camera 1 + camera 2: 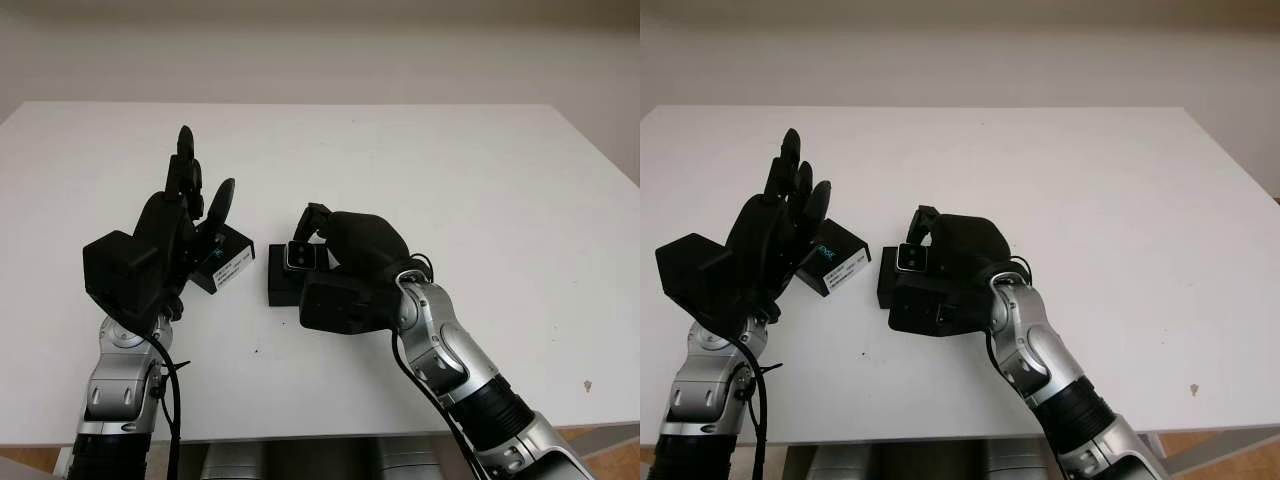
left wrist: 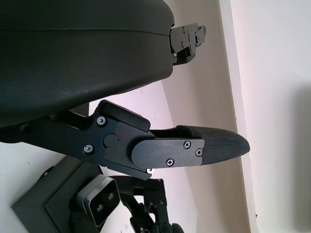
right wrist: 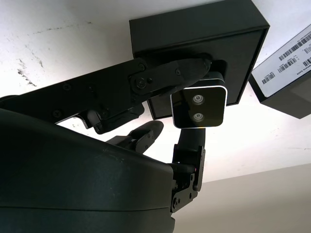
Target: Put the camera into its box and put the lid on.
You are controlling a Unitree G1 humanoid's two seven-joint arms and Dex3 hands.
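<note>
The small silver-rimmed camera [image 1: 302, 257] is pinched in my right hand [image 1: 318, 238], which holds it just over the open black box [image 1: 279, 288] in the middle of the table. In the right wrist view the camera [image 3: 199, 106] hangs between my fingers [image 3: 165, 75] in front of the box [image 3: 199, 31]. The black lid [image 1: 229, 262], with a white barcode label, lies just left of the box. My left hand [image 1: 195, 195] is open and raised, standing right beside the lid's left side. The camera [image 2: 97, 207] and the box [image 2: 41, 213] also appear past my left hand.
The white table [image 1: 480, 170] stretches wide on the right and at the back. Its front edge runs close behind both forearms. A small dark speck [image 1: 587, 384] marks the front right.
</note>
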